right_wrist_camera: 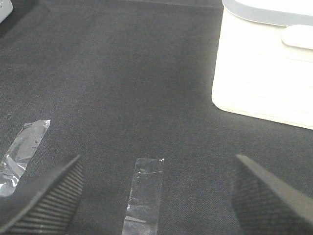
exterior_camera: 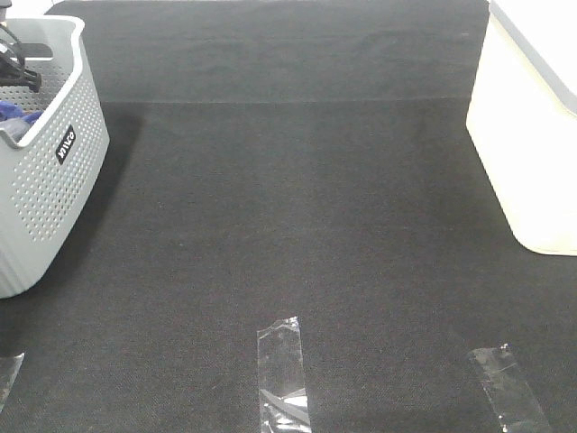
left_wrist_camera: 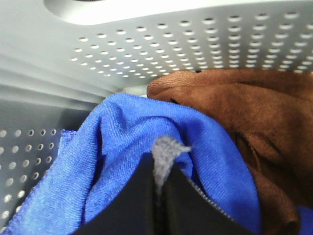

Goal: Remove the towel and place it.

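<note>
Most of the towel (left_wrist_camera: 166, 151) hides under blue cloth (left_wrist_camera: 122, 142); left pincer (left_wrist_camera: 160, 185) clamps its grey tuft, right pincer (right_wrist_camera: 156, 165) apart over dark counter (exterior_camera: 297, 207).

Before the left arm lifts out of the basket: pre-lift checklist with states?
1. Left pincer shut on the towel: ok, grey tuft pinched between its fingers.
2. Nothing else pinched: cannot tell, blue cloth bunches right against the fingers.
3. Brown cloth outside the grip: ok, it lies beside.
4. Right pincer open and empty: ok, above the mat.
5. Bare mat to place on: ok, between grey basket and white bin.
</note>
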You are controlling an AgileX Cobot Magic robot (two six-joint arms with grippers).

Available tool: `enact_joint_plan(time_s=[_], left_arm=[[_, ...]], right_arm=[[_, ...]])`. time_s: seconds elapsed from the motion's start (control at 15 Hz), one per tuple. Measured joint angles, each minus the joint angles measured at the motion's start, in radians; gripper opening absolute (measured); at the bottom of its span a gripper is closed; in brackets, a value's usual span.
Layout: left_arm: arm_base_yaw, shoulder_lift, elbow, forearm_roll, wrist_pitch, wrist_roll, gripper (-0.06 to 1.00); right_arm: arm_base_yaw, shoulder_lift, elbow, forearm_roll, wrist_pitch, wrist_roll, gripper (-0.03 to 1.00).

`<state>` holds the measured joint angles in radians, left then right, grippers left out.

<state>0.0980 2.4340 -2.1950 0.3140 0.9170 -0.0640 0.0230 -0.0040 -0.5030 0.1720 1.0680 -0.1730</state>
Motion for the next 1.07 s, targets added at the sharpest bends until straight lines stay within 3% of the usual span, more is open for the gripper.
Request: enact_joint_plan(time_s=[0.27,0.47,0.6,0.87,1.07], left_arm=[[0.000,-0.083,0.000,-0.016,0.025,0.007,0.00],[0.000,-0.178,0.000,-0.111,0.055,0.029,0.00],[0.000,-0.242,0.000,-0.195,0.086,0.103,0.00],[0.000,-0.380,-0.001,-0.453,0.104,0.301,0.00],[0.000,-0.480,-0.001,-0.742,0.071,0.477,0.00]], right_arm=[[0.000,0.000,0.000,0.000,0.000,0.000,0.77],[0.000,0.000,0.000,0.000,0.000,0.000,0.77],[0.000,0.000,0.000,0.000,0.000,0.000,0.77],[0.000,0.000,0.000,0.000,0.000,0.000,0.77],[0.000,0.000,0.000,0.000,0.000,0.000,0.77]])
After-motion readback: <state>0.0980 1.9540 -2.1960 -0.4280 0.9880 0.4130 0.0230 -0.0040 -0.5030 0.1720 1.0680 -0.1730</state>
